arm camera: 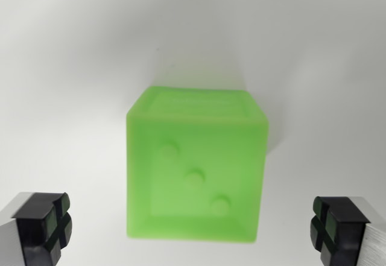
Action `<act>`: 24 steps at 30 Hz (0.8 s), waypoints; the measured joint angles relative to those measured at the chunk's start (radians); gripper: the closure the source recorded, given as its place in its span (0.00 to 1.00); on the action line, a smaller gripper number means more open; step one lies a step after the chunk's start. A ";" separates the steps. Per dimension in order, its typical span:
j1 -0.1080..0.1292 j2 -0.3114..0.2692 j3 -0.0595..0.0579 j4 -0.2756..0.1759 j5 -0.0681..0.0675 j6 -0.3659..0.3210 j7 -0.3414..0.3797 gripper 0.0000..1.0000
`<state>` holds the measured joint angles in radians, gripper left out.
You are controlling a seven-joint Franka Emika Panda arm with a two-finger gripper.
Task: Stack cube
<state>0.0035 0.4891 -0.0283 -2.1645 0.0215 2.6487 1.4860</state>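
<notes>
A translucent green cube [196,166] sits on a white surface, filling the middle of the wrist view. Its facing side carries three raised dots in a diagonal line. My gripper [190,230] is open, held wide. One black-padded finger [43,227] shows at the wrist view's left bottom corner, the other finger [338,228] at the right bottom corner. The cube lies between the two fingers, with a gap on each side, and neither pad touches it. No second cube is in view.
A plain white tabletop [72,67] surrounds the cube on all sides. A soft shadow falls to the right of the cube.
</notes>
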 joint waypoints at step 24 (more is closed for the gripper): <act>-0.003 0.123 0.005 0.033 0.004 0.090 0.000 1.00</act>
<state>0.0005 0.6120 -0.0238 -2.1312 0.0255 2.7390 1.4859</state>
